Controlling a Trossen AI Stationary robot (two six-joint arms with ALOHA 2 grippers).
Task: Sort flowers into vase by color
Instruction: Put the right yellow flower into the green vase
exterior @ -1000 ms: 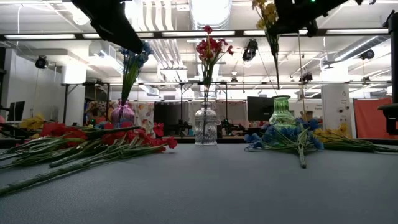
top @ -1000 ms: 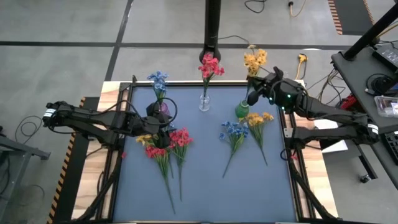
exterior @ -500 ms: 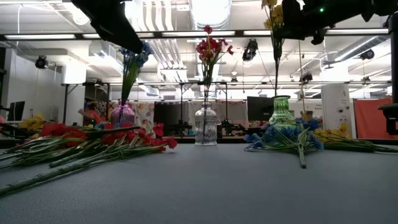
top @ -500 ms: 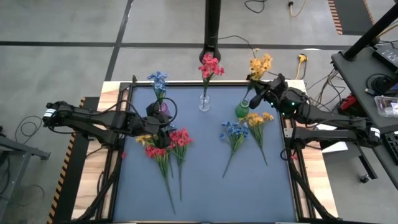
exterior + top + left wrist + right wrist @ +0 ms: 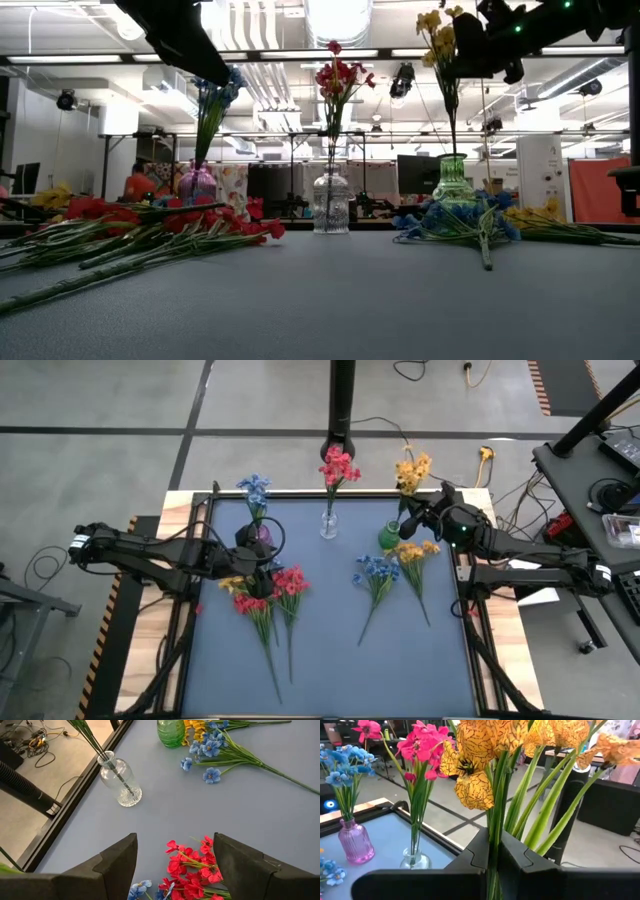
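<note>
My right gripper (image 5: 418, 510) is shut on a yellow-orange sprig (image 5: 441, 32) above the green vase (image 5: 453, 181), which stands near the table's far right. In the right wrist view the blossoms (image 5: 470, 755) rise above my fingers. A blue sprig stands in the purple vase (image 5: 258, 533) and a red sprig in the clear vase (image 5: 328, 525). Red sprigs (image 5: 276, 592), a blue sprig (image 5: 375, 572) and a yellow one (image 5: 415, 552) lie flat on the table. My left gripper (image 5: 175, 865) hovers open above the red sprigs, beside the purple vase. My right gripper pinches the yellow sprig's green stems (image 5: 493, 837) between its two fingers, not far below the blossoms. The fingers come roughly level from the table's right and lie across the stems. The sprig hangs upright, lifted clear, and its thin lower end (image 5: 452, 150) reaches the green vase's mouth.
A black post (image 5: 342, 400) stands just beyond the table's far edge behind the clear vase. The table has a raised black frame (image 5: 200, 550) along its sides. The near right corner of the blue mat (image 5: 380, 670) is bare. A person (image 5: 138, 183) shows far off in the room.
My right gripper has sunk toward the green vase, carrying the yellow sprig upright. The stem's lower end, which hung above the vase a second ago, now stands at its mouth. The left arm has kept still.
</note>
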